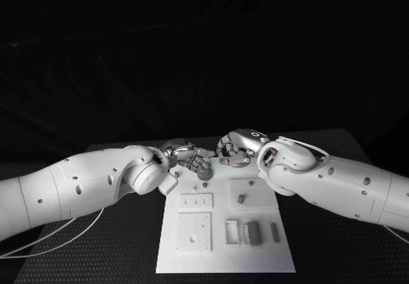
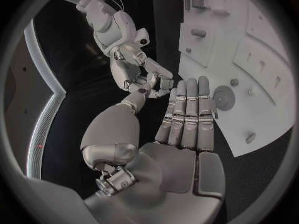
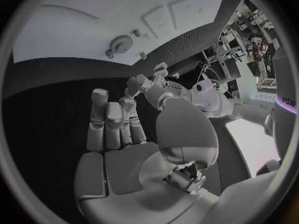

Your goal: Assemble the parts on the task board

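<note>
Nearest the head camera, the white task board (image 1: 226,260) reaches from the table's near edge up to the two hands. On its near half sit a square raised plate (image 1: 193,231) and a row of upright rectangular parts (image 1: 250,232), well short of either hand. Farther up lie a smaller plate with three slots (image 1: 195,202) and a short peg (image 1: 241,199), both just nearer than the hands.

Both hands are close together at the board's far end, over the black table (image 1: 332,148). From the left wrist view, the left hand (image 2: 187,119) has its fingers held straight and side by side, with its thumb (image 2: 134,102) reaching out toward the fingertips of the right hand (image 2: 134,67). I cannot tell whether anything is pinched there. A round gear-like part (image 2: 223,97) lies flat on the board just beside the left hand's fingertips, not held.

From the right wrist view, the right hand (image 3: 124,134) has its fingers (image 3: 106,119) slightly curled and close together, its thumb stretched toward the left hand (image 3: 146,84). Whether it holds something is unclear. The gear (image 3: 121,43) lies on the board beyond both hands' fingertips.
</note>
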